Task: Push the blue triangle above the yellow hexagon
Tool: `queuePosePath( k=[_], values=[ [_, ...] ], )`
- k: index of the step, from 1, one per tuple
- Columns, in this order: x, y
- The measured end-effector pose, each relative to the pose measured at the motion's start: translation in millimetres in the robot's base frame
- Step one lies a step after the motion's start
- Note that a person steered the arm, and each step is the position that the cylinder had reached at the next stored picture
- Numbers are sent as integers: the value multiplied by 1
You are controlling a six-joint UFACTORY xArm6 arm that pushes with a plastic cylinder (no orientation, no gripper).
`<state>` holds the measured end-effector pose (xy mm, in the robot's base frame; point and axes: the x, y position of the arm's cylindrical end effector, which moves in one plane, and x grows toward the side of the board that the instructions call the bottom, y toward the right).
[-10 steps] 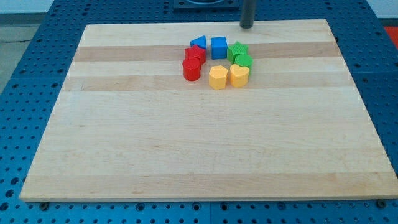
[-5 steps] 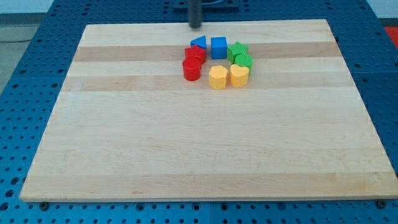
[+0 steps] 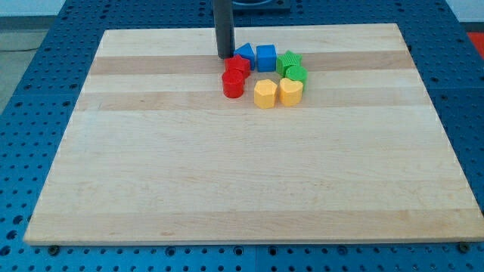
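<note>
The blue triangle (image 3: 244, 52) lies near the top middle of the wooden board (image 3: 151, 151), with a red block just below it. The yellow hexagon (image 3: 265, 94) sits lower and to the right, next to a yellow heart-shaped block (image 3: 291, 91). My tip (image 3: 225, 57) stands on the board just left of the blue triangle, very close to it or touching it. The rod rises straight up out of the view's top.
A blue cube (image 3: 265, 57) sits right of the triangle. Two green blocks (image 3: 289, 61) (image 3: 296, 74) lie further right. A red block (image 3: 237, 66) and a red cylinder (image 3: 233, 85) sit below the triangle. All blocks form one tight cluster.
My tip has moved from the board's top edge right of the cluster to the left and then down, arriving beside the blue triangle's left side. The triangle has shifted slightly to the right; the other blocks have not moved.
</note>
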<state>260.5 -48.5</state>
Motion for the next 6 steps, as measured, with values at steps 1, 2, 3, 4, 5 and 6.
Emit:
queuePosePath(
  k=[1, 2, 3, 4, 5, 6],
  values=[
    [-9, 2],
    [5, 26],
    [17, 35],
    [28, 43],
    [35, 48],
    [43, 55]
  ],
)
